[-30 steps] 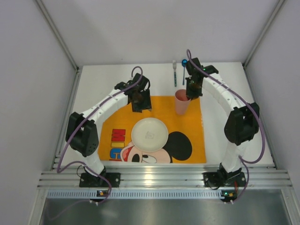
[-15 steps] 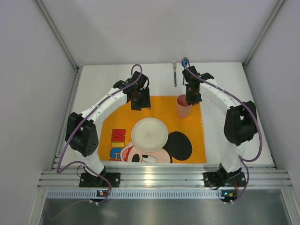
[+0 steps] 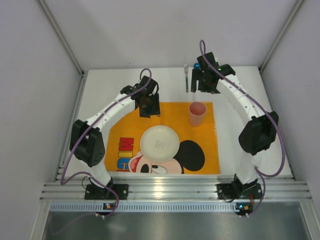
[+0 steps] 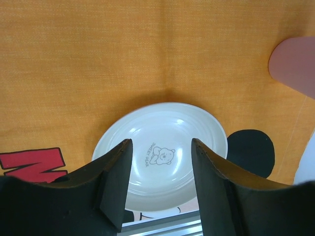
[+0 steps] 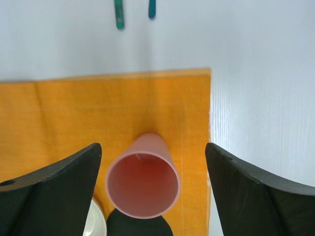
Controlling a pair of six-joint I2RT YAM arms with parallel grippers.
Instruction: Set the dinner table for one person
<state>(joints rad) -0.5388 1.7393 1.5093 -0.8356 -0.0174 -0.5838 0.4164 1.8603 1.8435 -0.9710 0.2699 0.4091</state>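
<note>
A pink cup [image 3: 197, 114] [image 5: 142, 189] stands upright at the back right of the orange Mickey Mouse mat [image 3: 170, 125], on the white dinner table [image 3: 100, 95]. My right gripper [image 3: 205, 82] [image 5: 152, 147] hangs open just above and behind the cup, its fingers wide on either side and clear of it. A white plate [image 3: 159, 143] [image 4: 162, 152] with a bear print sits in the middle of the mat. My left gripper [image 3: 149, 107] [image 4: 161, 147] hovers open over the mat behind the plate, nothing between its fingers.
A fork [image 3: 186, 75] and a blue-green spoon [image 3: 196, 66] lie on the bare table behind the mat; their handles [image 5: 118, 17] show at the top of the right wrist view. A ribbed aluminium rail [image 3: 175, 190] runs along the near edge. Grey walls enclose the table.
My right gripper has opened, let go of the pink cup and drawn up and back from it. The cup now stands free on the mat. The left arm has not moved.
</note>
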